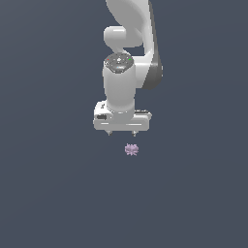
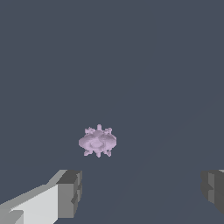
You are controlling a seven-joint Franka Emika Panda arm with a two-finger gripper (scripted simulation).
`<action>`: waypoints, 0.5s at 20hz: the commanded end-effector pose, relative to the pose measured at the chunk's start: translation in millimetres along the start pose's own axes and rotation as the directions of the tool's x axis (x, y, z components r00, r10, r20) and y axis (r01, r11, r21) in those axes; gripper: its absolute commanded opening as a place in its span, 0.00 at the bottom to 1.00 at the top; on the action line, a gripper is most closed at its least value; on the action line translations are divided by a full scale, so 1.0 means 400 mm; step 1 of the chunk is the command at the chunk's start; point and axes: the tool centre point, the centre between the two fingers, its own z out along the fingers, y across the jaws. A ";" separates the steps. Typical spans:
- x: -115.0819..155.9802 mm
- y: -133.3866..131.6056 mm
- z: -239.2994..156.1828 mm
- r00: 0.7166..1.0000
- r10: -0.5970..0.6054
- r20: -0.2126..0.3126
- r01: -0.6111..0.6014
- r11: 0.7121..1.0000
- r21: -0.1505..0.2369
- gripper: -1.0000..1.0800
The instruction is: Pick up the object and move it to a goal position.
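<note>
From my remote station I judge the task to be at its opening stage: the approach is under way, the grasp is not yet made, and both the lift and the transfer to the goal position remain to be done. The pincer (image 1: pixel 122 132) hangs above the counter (image 1: pixel 48 193) with its jaws spread wide; in the wrist view the two fingertips (image 2: pixel 70 192) stand far apart at opposite edges of the picture with nothing between them, so I hold nothing. The object (image 1: pixel 131 149), a small pale purple-pink knobbly blob, lies on the counter, apart from the pincer; in the exterior view it sits just below the pincer and slightly toward the exterior view's right. In the wrist view the object (image 2: pixel 97 141) appears ahead of the fingertips, offset toward one finger and not centred in the gap, so I judge that alignment over it must be corrected before descent. No goal marker is visible in either view, so I cannot tell where the destination lies. Count: one arm, one pincer with two fingers, one object. Nothing else is visible on the plain dark surface.
</note>
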 end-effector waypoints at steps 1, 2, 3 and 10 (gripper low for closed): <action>0.000 -0.001 0.003 1.000 -0.016 0.001 0.016 1.000 -0.001 0.96; 0.000 -0.002 0.005 1.000 -0.026 0.001 0.026 1.000 -0.001 0.96; 0.000 -0.002 0.006 0.999 -0.037 0.002 0.037 0.999 -0.002 0.96; -0.001 -0.009 0.026 0.988 -0.154 0.007 0.154 0.988 -0.006 0.96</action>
